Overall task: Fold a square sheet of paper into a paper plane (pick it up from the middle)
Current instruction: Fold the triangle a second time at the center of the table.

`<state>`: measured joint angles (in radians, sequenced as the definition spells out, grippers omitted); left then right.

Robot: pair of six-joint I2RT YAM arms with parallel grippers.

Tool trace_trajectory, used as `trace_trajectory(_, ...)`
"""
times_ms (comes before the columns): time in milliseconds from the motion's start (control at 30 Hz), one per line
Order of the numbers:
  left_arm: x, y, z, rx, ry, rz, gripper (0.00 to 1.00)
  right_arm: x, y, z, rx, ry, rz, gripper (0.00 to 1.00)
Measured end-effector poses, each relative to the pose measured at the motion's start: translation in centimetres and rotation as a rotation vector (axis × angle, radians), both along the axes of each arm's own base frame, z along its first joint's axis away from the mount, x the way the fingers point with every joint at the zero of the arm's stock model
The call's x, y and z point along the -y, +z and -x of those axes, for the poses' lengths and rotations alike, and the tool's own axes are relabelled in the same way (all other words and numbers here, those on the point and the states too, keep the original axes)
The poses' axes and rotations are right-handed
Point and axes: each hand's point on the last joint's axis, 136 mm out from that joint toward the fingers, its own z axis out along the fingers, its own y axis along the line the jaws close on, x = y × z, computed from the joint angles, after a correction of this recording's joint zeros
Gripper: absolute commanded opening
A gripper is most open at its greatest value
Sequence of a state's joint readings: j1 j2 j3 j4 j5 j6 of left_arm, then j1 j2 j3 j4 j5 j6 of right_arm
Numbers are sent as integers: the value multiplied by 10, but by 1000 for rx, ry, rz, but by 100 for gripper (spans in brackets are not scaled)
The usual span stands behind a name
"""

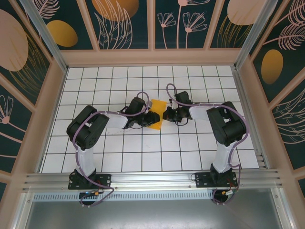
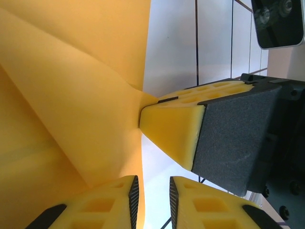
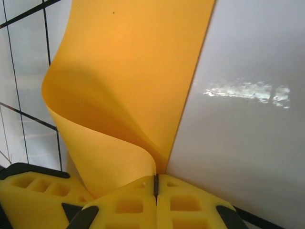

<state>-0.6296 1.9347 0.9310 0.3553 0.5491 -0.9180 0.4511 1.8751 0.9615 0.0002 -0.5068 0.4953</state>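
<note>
White gridded floor (image 1: 143,157), dark floral walls (image 1: 195,33) — pale wooden frames (image 1: 152,57)

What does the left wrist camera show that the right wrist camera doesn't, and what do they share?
Left wrist's extra: the left gripper, jaws parted, and the right gripper seen from outside, pinching the thin orange-yellow paper sheet. Right wrist's extra: that sheet curling upward from its own shut jaws. Shared: the sheet and the white gridded table.
</note>
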Motion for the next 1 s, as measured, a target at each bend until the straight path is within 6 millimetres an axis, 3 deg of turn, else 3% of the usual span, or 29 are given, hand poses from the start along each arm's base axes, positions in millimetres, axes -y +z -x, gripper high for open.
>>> trace_trajectory(400,-8,-17,1,-30,29,-57,17,-1,1,-3,0,-1,2,6)
trace_trajectory(667,-10,-19,-2,-27,51,-76,13,-3,6,-8,13,-3,-2,16)
trace_trajectory(1000,-12,-21,-4,-42,81,-83,10,0,28,-9,85,-31,-27,17)
